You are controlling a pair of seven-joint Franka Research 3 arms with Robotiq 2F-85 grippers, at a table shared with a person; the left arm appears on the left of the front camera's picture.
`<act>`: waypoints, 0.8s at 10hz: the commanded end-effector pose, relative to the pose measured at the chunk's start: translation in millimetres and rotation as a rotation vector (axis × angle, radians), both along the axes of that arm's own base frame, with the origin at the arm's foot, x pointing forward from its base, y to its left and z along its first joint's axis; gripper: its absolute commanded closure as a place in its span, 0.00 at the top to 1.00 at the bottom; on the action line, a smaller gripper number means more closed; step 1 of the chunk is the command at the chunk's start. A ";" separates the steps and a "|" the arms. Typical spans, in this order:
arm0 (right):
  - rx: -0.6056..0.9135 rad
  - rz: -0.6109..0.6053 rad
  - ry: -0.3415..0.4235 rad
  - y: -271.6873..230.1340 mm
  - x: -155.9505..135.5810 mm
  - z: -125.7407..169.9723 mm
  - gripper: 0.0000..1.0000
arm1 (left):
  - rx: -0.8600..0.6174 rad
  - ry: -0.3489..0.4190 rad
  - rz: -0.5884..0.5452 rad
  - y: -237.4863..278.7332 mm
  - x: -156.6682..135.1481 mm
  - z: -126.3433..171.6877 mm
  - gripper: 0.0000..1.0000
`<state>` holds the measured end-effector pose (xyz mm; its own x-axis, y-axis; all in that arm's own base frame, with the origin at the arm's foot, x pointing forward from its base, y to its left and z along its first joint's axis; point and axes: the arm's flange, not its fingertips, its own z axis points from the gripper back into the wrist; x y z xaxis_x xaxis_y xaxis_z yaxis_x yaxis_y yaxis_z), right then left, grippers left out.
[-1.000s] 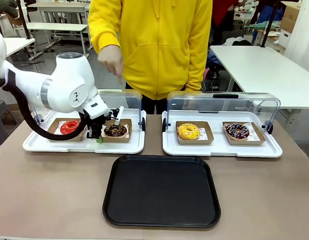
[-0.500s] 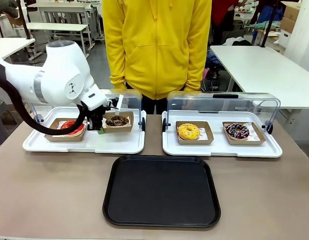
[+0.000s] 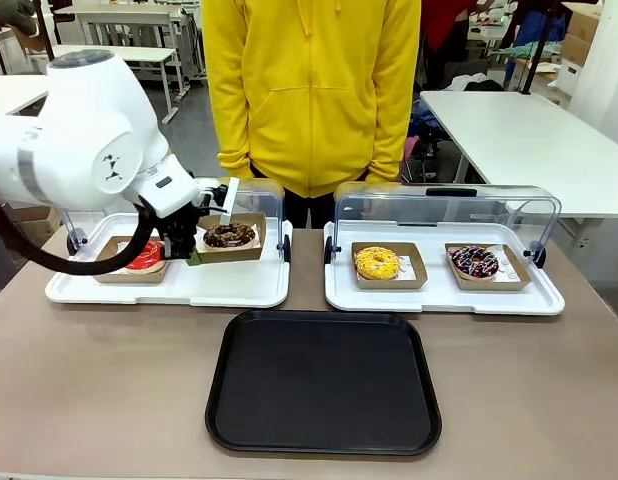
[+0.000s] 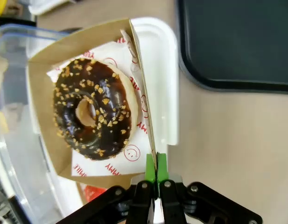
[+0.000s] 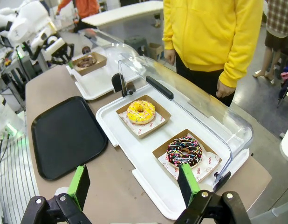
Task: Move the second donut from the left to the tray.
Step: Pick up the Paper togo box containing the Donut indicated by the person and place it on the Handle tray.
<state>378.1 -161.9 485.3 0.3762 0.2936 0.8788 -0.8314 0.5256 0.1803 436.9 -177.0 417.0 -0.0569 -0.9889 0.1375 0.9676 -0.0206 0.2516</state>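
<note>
While you look across the table from the robot's side, the tray (image 3: 323, 381) lies nearest, flat and bare in the middle of the tabletop, its long side running left to right. Beyond it and toward the robot's left, the left gripper (image 3: 193, 255) is clenched on the near wall of the cardboard holder (image 3: 230, 240), with the second donut from the left (image 3: 229, 235) sitting inside. In the left wrist view you can see the green pads (image 4: 150, 169) pinching that thin wall edge-on, so the donut lies just past the fingertips and off to one side of them, not between them. The holder looks raised above the white tray (image 3: 169, 287) and slightly tilted. Your coming move turns on this: the black tray lies toward the robot and to its right of the held holder, so I judge the carry is a short diagonal pull inward. The right gripper (image 5: 132, 185) hangs released, well apart on the other side, leaving the left arm nearer. Farthest off stands the person (image 3: 311, 95).
</note>
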 end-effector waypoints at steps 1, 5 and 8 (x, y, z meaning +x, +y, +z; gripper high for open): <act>0.017 0.002 -0.032 1.1 1.5 1.0 1.00 | -0.024 0.014 0.008 6.5 -46.4 8.1 0.01; 0.017 0.002 -0.032 1.1 1.5 1.0 1.00 | -0.037 0.053 0.009 -44.3 -119.9 -12.9 0.01; 0.017 0.002 -0.032 1.1 1.5 1.0 1.00 | -0.043 0.055 -0.006 -85.5 -151.9 -23.1 0.01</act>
<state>378.1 -161.9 485.3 0.3763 0.2937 0.8787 -0.8315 0.5255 0.1805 303.4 -270.4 408.8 -0.0701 -0.9835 0.1668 0.9821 -0.0387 0.1844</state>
